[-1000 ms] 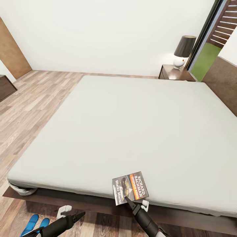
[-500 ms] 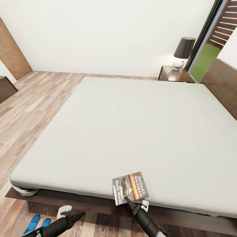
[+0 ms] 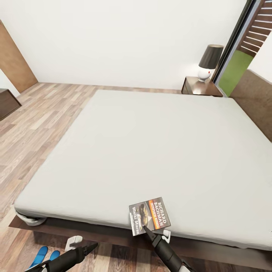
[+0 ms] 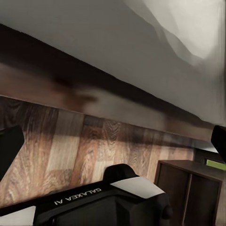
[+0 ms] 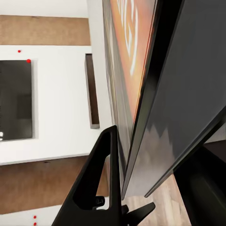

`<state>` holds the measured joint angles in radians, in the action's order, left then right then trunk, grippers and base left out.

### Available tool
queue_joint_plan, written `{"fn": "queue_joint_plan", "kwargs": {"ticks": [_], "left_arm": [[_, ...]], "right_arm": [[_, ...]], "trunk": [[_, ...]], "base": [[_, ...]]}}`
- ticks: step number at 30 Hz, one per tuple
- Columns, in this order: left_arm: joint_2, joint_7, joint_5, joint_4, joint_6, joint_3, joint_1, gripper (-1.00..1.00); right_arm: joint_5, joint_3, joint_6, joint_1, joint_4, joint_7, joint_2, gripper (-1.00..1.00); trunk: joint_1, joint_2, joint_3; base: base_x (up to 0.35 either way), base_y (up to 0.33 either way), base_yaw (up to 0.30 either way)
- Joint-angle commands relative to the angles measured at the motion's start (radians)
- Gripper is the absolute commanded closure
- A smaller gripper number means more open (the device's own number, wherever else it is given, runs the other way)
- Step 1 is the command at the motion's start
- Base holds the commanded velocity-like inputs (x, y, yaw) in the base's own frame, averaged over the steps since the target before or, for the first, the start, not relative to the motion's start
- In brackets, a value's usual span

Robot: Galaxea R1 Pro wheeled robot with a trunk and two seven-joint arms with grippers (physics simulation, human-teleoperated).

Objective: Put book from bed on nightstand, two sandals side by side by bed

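- Right hand is closed on the one book, gripping its near edge; in the right wrist view the book's thin edge sits clamped between two dark fingers.
- Left hand hangs low over the floor just in front of the bed's base, its fingers spread with nothing between them.
- One book is held in the right hand at the near edge of the bed, cover in view, orange band and white lettering showing.
- Two blue sandals lie side by side on the floor near the bed's near left corner, partly cut off by the frame.
- One nightstand stands at the bed's far right corner, carrying one lamp with a dark shade.
- One dark cabinet stands at the left edge, well apart from the bed.
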<state>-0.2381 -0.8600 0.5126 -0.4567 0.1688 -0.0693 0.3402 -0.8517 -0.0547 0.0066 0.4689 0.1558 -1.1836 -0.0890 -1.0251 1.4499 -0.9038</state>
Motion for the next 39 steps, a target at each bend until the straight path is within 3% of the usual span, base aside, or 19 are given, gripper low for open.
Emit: {"fn": "queue_joint_plan", "kwargs": {"ticks": [1,39], "left_arm": [[-0.001,-0.001,0.010,0.000,0.008,-0.006,0.000,-1.00],[-0.001,-0.001,0.010,-0.001,0.008,-0.006,0.000,-1.00]], "right_arm": [[-0.008,-0.006,0.001,0.001,-0.001,-0.002,0.000,1.00],[-0.001,-0.012,0.004,0.001,0.004,-0.004,0.002,1.00]], "trunk": [[0.004,-0.007,0.003],[0.150,-0.273,0.122]], "base": [[0.000,0.000,0.000],[0.000,0.000,0.000]]}}
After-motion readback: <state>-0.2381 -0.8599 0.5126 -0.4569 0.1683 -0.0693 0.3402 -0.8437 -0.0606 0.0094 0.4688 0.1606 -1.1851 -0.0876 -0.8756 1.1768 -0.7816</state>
